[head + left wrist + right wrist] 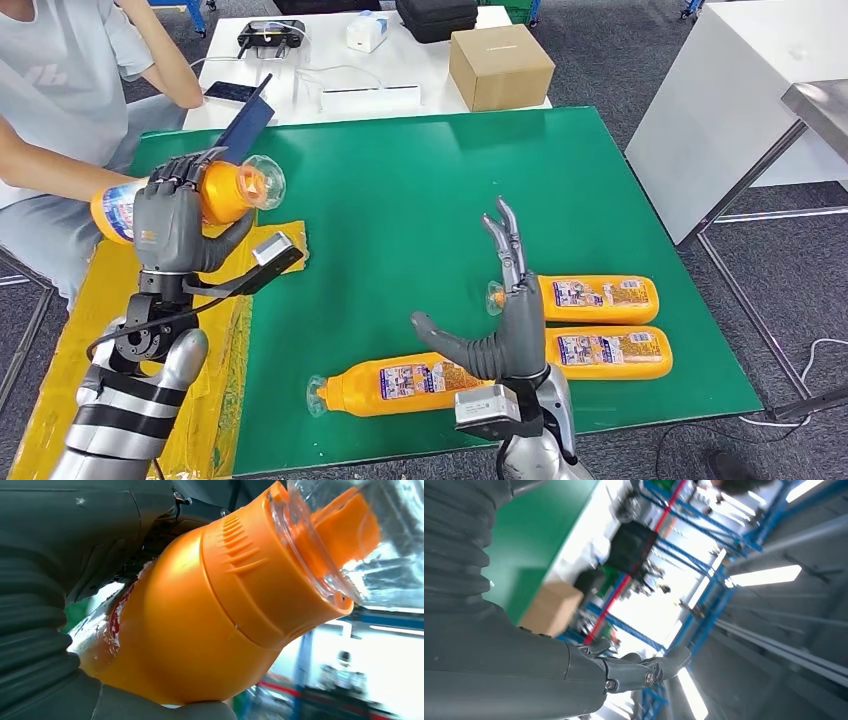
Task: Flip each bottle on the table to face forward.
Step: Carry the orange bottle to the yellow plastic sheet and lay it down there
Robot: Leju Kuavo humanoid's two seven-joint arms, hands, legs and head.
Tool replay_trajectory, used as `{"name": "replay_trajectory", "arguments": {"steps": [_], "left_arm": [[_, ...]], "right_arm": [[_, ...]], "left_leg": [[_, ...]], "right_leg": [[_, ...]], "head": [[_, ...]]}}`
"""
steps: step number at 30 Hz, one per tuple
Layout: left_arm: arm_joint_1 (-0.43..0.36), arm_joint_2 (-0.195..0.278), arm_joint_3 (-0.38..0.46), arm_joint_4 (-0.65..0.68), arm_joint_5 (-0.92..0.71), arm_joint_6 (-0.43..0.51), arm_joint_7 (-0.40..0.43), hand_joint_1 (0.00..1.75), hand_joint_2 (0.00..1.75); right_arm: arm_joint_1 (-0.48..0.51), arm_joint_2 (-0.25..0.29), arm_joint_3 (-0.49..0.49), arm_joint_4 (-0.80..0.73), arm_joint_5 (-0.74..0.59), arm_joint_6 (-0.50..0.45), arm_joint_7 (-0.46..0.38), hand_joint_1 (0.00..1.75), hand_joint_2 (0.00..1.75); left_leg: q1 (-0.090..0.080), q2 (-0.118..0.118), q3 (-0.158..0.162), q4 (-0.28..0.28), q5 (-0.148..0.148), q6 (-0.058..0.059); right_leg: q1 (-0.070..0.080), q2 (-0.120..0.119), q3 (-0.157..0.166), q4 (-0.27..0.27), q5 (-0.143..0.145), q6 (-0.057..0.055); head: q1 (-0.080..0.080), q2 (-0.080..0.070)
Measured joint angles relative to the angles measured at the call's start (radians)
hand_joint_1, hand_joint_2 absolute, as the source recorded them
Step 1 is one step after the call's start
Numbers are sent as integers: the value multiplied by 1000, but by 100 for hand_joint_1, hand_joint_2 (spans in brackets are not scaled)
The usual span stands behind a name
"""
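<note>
The left hand grips an orange bottle raised over the green desk's far left, while the right hand stands spread and empty above three bottles lying near right

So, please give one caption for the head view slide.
Left hand holds one orange bottle up; right hand open.

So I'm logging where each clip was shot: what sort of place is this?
Probably a robotics lab or workshop: a green-covered table serves as a test bench, a white desk carries electronics and a cardboard box, and blue metal racking stands under strip lights.
</note>
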State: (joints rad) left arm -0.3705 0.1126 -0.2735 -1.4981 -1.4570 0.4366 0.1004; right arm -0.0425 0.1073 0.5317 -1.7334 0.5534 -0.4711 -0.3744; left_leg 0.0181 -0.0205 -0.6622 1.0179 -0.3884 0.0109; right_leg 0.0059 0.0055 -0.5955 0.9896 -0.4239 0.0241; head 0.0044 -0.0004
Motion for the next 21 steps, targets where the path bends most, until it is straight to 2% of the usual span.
{"name": "replay_trajectory", "arguments": {"steps": [3, 8, 14, 21], "left_arm": [[-42, 18, -7, 63, -94, -50, 58, 175, 175], [-130, 36, -70, 225, -105, -131, 146, 175, 175], [-197, 20, -109, 399, -105, -163, 155, 175, 175], [-244, -9, -108, 554, -98, -186, 140, 175, 175]], "right_arm": [[6, -4, 4, -30, 34, -29, -6, 0, 175], [3, -8, 24, -53, 62, -40, 12, 0, 175], [-10, -11, 48, -55, 89, -25, 34, 0, 175], [-30, -12, 67, -51, 91, -5, 46, 0, 175]], "left_leg": [[0, 0, 0, 0, 0, 0], [0, 0, 0, 0, 1, -1], [0, 0, 0, 0, 1, 0], [0, 0, 0, 0, 1, -1]], "right_leg": [[0, 0, 0, 0, 0, 0], [0, 0, 0, 0, 0, 0], [0, 0, 0, 0, 0, 0], [0, 0, 0, 0, 0, 0]], "head": [[0, 0], [0, 0], [0, 0], [0, 0]]}}
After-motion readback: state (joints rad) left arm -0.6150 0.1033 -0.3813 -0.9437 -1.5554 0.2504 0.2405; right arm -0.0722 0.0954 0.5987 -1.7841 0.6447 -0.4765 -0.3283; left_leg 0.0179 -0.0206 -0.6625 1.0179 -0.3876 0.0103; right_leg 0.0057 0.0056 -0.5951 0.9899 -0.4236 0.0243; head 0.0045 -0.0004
